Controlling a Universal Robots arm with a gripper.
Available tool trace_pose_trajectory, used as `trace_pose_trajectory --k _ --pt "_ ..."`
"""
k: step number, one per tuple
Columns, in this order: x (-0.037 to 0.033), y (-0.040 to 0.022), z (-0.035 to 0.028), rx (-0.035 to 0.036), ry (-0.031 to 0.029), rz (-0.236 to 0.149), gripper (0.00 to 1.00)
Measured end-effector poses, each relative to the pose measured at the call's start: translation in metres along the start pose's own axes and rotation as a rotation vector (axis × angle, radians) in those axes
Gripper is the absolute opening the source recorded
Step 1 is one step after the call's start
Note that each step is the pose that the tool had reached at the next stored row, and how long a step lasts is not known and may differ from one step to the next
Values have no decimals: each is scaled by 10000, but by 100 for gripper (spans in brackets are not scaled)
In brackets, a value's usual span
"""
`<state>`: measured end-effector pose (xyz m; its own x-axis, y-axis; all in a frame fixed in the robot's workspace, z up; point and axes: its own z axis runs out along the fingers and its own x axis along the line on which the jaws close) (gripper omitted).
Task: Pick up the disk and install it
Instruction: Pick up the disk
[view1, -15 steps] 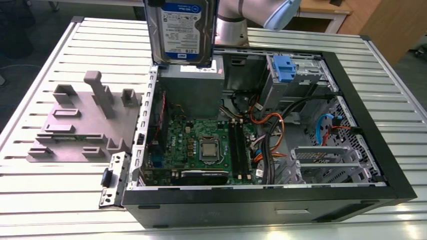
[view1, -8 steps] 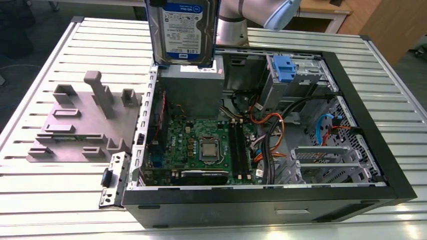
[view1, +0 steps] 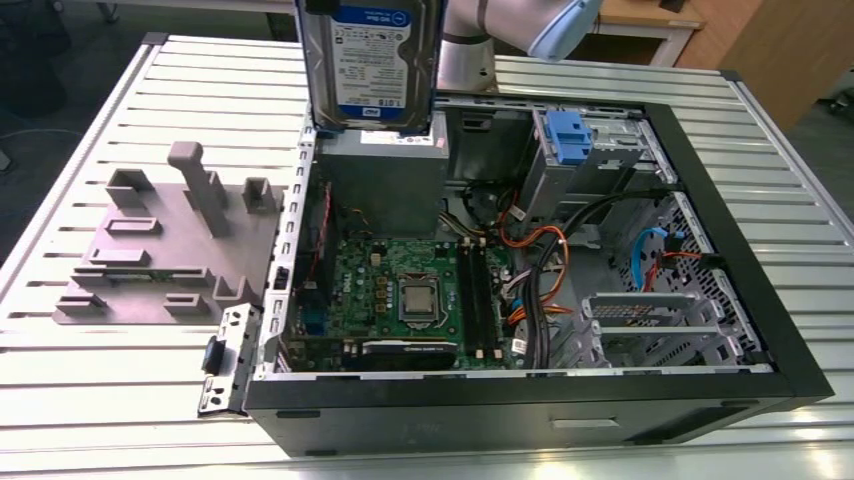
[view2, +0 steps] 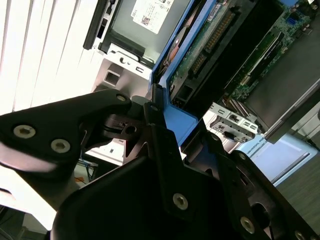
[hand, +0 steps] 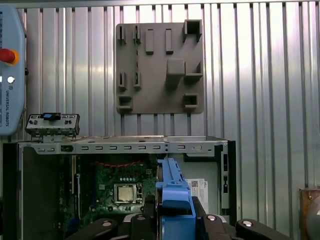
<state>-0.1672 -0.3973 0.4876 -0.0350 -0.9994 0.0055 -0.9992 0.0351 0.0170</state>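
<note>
the gripper (hand: 175, 212) is clamped on the upright silver disk (view1: 371, 60), with its white-and-blue label and blue side frame.

Disk (view1: 370, 62) — silver metal, glossy label, blue plastic frame (hand: 175, 197); table (view1: 80, 150) — ribbed matt metal.

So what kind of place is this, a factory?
Likely a robotics lab or workshop: an open computer case on a ribbed metal table, a grey fixture plate beside it, and the end effector holding the disk above.
</note>
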Motion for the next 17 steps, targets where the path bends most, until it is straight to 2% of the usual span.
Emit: trace_pose_trajectory --k 17 --pt "-3 -92 -1 0 0 1 37"
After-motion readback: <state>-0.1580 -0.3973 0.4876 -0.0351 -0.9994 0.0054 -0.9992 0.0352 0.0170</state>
